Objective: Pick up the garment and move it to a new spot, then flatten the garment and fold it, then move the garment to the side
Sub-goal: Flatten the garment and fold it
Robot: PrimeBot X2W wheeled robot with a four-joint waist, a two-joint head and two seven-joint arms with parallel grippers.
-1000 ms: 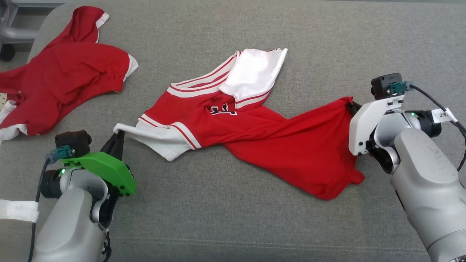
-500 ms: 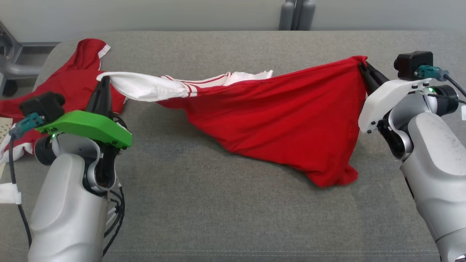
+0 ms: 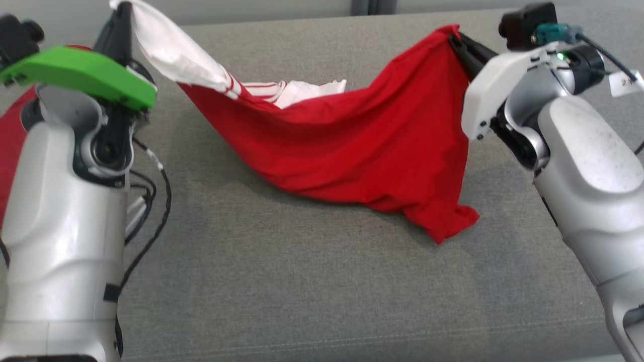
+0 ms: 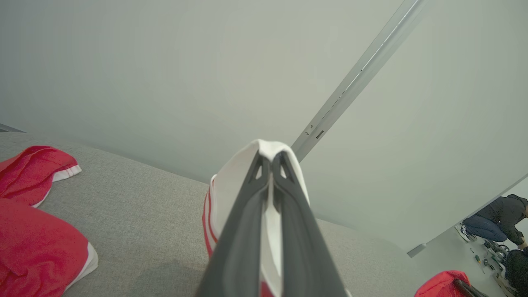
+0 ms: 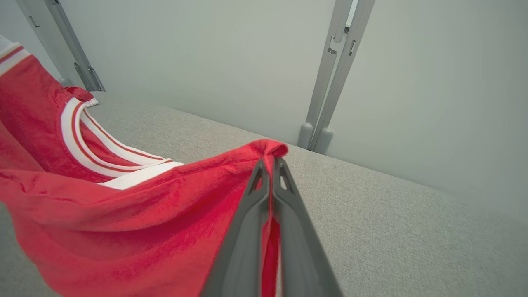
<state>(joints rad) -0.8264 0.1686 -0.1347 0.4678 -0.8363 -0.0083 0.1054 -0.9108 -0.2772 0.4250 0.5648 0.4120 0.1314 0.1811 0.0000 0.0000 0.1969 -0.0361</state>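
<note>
The garment [image 3: 347, 146] is a red jersey with white sleeves and striped trim, hanging stretched between both arms above the grey couch surface [image 3: 282, 281]. My left gripper [image 3: 121, 10] is shut on a white sleeve end [image 4: 268, 150] at the upper left. At the upper right, my right gripper [image 3: 455, 37] is shut on a red corner of the hem [image 5: 270, 148]. The cloth sags in the middle, and its lowest red tip [image 3: 448, 226] hangs just over the couch; contact is unclear.
A second red garment [image 4: 33, 243] lies on the couch at the far left, partly behind my left arm [image 3: 10, 146]. A pale wall with metal rails [image 5: 330, 78] backs the couch. A person [image 4: 499, 218] crouches on the floor far off.
Both grippers have risen with the garment, lifting it from lying crumpled on the couch to hanging stretched between them. The head camera has also tilted upward.
</note>
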